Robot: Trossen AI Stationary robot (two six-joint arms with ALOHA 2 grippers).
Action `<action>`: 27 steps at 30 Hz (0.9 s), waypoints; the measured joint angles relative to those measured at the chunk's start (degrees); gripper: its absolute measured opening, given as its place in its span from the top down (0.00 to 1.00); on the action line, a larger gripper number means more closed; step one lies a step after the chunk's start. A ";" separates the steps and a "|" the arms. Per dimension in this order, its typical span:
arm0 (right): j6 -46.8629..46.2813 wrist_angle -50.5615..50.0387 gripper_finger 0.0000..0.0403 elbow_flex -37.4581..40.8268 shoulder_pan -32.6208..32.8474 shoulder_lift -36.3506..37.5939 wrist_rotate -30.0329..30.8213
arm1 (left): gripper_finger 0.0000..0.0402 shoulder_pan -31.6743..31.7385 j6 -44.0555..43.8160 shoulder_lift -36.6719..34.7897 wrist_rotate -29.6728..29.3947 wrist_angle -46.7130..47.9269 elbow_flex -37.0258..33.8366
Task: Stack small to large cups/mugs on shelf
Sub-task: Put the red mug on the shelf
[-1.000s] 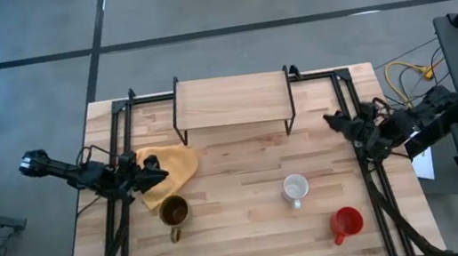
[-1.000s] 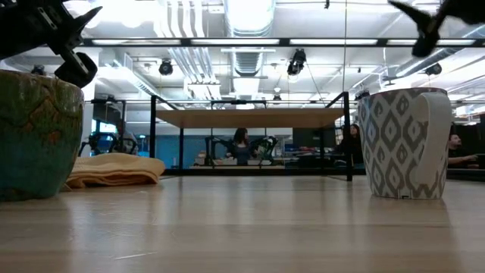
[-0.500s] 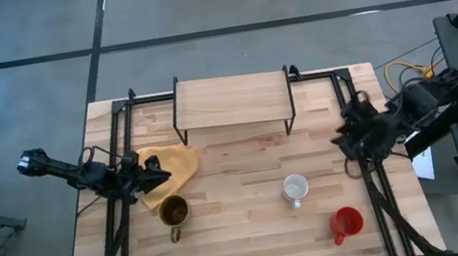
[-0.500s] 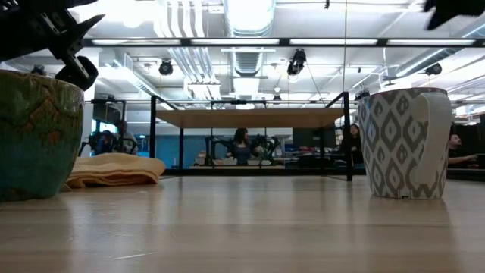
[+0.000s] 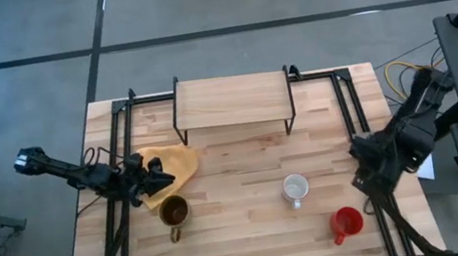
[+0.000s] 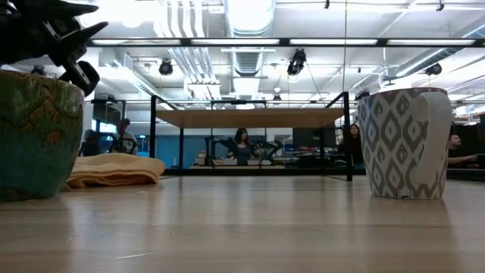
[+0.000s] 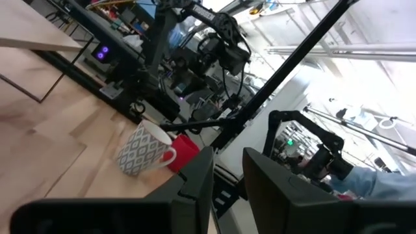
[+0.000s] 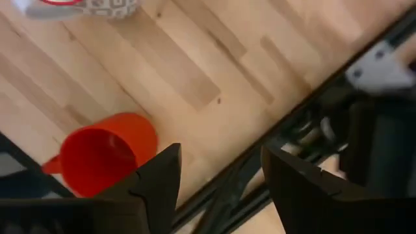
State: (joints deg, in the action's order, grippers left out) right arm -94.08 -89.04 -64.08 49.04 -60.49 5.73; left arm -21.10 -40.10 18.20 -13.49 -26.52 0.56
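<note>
Right end effector (image 5: pixel 364 182), fingers spread, empty, hovers at red mug's (image 5: pixel 347 221) one o'clock, likely lining up a grab. Left end effector (image 5: pixel 165 182), narrowly parted, waits above yellow cloth.

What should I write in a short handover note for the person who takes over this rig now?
Left gripper: open, empty, above the yellow cloth, beside the brown-olive mug.
Right gripper: open, empty, at the table's right edge, right of white patterned mug and red mug.
All three mugs stand on the tabletop. The shelf holds nothing.
Done: nothing. Left: stack the mugs on the shelf.
</note>
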 joint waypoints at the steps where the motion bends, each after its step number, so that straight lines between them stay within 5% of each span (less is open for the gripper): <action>1: -2.76 1.17 0.49 0.79 1.35 0.28 -0.21 | 0.82 0.00 0.00 0.16 0.02 0.02 0.00; 10: -17.77 24.33 0.49 10.59 6.35 -4.42 -1.66 | 0.82 0.00 -6.99 0.28 0.04 0.01 -0.02; 27: -8.60 23.08 0.49 7.57 7.45 -17.07 -6.43 | 0.82 0.00 -5.77 3.06 0.02 0.02 -0.04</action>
State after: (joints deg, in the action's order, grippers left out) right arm -102.68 -65.96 -56.51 56.50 -77.56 -0.69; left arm -21.10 -45.87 21.26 -13.47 -26.50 0.51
